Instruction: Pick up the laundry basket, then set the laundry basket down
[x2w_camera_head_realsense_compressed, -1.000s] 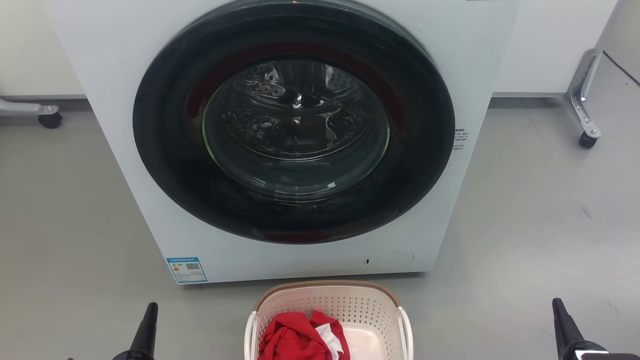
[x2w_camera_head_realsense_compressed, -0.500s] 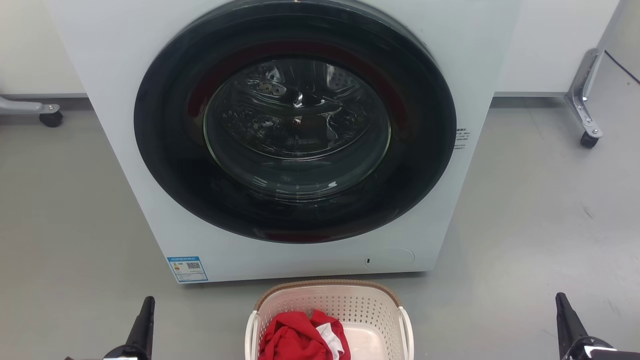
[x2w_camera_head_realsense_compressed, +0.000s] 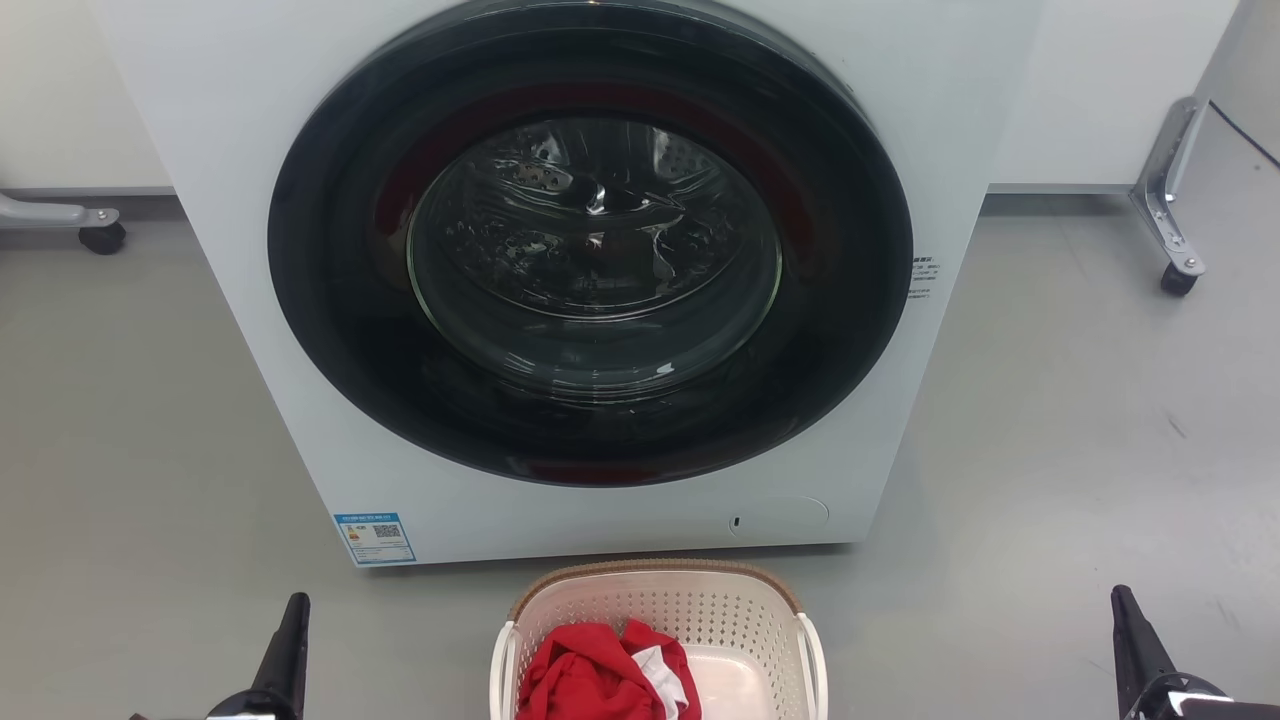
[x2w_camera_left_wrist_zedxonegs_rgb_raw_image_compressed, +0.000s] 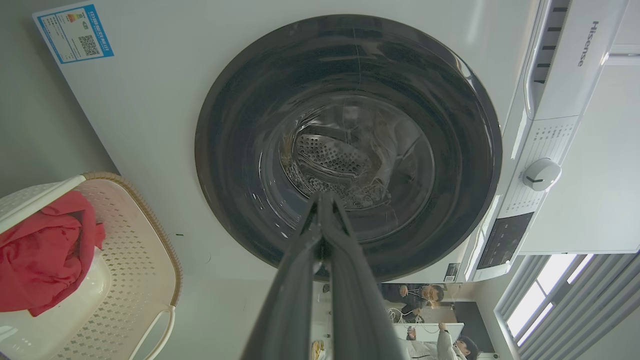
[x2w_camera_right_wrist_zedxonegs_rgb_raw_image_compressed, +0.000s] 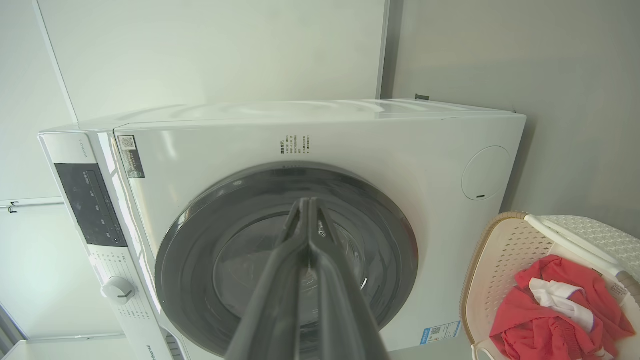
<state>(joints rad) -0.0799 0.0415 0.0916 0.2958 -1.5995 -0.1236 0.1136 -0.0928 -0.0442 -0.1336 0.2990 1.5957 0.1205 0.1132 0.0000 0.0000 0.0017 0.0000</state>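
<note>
1. The laundry basket (x2w_camera_head_realsense_compressed: 700, 612), holding red clothing (x2w_camera_head_realsense_compressed: 580, 680), sits on the grey floor (x2w_camera_head_realsense_compressed: 120, 450) just before the washing machine (x2w_camera_head_realsense_compressed: 960, 100).
2. The left pincer (x2w_camera_left_wrist_zedxonegs_rgb_raw_image_compressed: 322, 200) and right pincer (x2w_camera_right_wrist_zedxonegs_rgb_raw_image_compressed: 305, 202) are both clenched and empty, well apart on either side of the basket.
3. The left wrist view adds the machine's dial (x2w_camera_left_wrist_zedxonegs_rgb_raw_image_compressed: 542, 174).

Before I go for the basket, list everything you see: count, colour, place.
washing machine: one, white with a dark round door, straight ahead
label: one, blue, lower left corner of the machine's front
laundry basket: one, cream with a brown rim, on the floor before the machine
red garment: one, red, inside the basket
white cloth: one, white, against the red garment
wheeled legs: two, grey metal, far left and far right
floor: grey
left hand: dark, lower left, shut, empty
right hand: dark, lower right, shut, empty
</note>
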